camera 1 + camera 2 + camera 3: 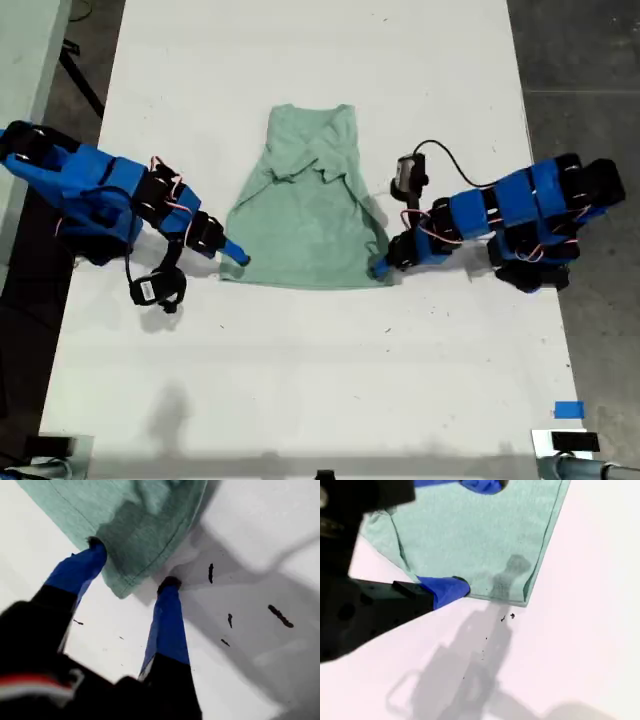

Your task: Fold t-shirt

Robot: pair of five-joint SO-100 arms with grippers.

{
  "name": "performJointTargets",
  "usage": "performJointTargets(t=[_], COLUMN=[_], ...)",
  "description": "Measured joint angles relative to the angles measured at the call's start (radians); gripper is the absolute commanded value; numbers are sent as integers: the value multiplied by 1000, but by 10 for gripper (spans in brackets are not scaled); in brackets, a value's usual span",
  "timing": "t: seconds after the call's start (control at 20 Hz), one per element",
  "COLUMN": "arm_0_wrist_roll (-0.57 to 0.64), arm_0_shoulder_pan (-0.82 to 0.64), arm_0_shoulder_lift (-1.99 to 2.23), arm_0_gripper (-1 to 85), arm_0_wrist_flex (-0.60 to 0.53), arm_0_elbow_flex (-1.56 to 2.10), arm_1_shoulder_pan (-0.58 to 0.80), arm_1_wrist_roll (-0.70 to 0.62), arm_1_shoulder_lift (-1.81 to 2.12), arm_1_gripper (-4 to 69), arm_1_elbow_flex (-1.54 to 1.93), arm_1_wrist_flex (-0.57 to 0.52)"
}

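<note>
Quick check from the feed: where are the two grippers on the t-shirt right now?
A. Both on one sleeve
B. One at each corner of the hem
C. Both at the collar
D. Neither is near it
B: my first gripper straddles one hem corner of the t-shirt, and my second gripper sits at the other corner.

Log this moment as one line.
t-shirt: flat on table | my first gripper: open, straddling a hem corner | my second gripper: open at a hem corner | fold: not yet done

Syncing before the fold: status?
First tool open, straddling t-shirt corner. Second tool open across hem. T-shirt lying on table. Nothing in the way.
</note>
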Motion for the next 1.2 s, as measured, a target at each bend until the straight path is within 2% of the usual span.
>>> performJointTargets(t=[0.15, 0.25, 0.3, 0.55, 0.65, 0.9, 1.05, 1.1, 1.15, 1.2], arm_0_wrist_roll=[0, 0, 0, 0, -3, -8, -8, -8, -8, -8], arm_0_shoulder_pan=[2, 0, 0, 0, 0, 0, 0, 0, 0, 0], arm_0_shoulder_lift=[0, 0, 0, 0, 0, 0, 32, 35, 37, 38], arm_0_gripper=[333, 333, 333, 332, 332, 332, 333, 334, 334, 334], arm_0_wrist_flex=[-3, -3, -3, -3, -3, -3, -5, -6, -8, -9], arm_0_elbow_flex=[8, 8, 8, 8, 9, 20, 37, 46, 49, 49], arm_1_shoulder_pan=[0, -2, -3, 2, 12, 34, -2, -17, -29, -34], arm_1_wrist_roll=[3, 3, 3, -75, -103, -156, -166, -173, -183, -215], arm_1_shoulder_lift=[-71, -75, -69, -11, -28, -322, -598, -687, -765, -802], arm_1_gripper=[1, 1, 1, 1, 1, 1, 10, 304, 356, 333], arm_1_elbow_flex=[-18, -31, -44, -328, -472, -755, -1008, -1108, -1223, -1324], arm_1_wrist_flex=[-80, -81, -49, 288, 356, 304, 291, 293, 327, 379])
